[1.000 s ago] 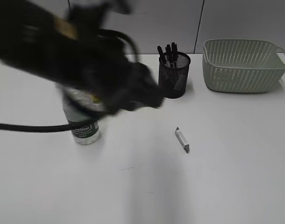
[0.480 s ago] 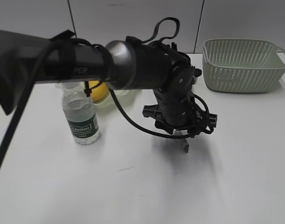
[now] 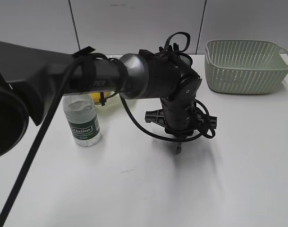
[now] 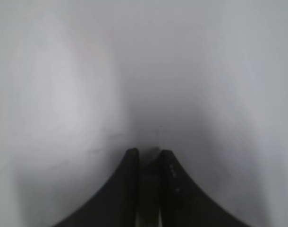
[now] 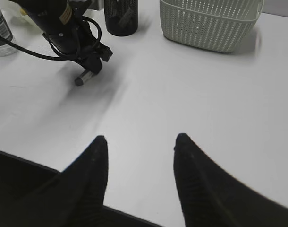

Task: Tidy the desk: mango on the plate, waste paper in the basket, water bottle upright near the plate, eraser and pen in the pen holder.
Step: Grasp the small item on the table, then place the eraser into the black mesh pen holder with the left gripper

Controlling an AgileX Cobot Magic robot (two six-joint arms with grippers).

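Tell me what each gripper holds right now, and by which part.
Left gripper: jaws pinch the small grey block eraser across its sides, one end poking out. Right gripper: nothing.

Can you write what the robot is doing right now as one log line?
left gripper: closed on eraser | right gripper: open, empty | water bottle: upright

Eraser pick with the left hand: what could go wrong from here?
1. The left hand pinches only a narrow bit of the eraser, whose end pokes out beside the fingers; it may pivot or slip on lift.
2. The pen holder already holds pens, so the eraser might catch on them.
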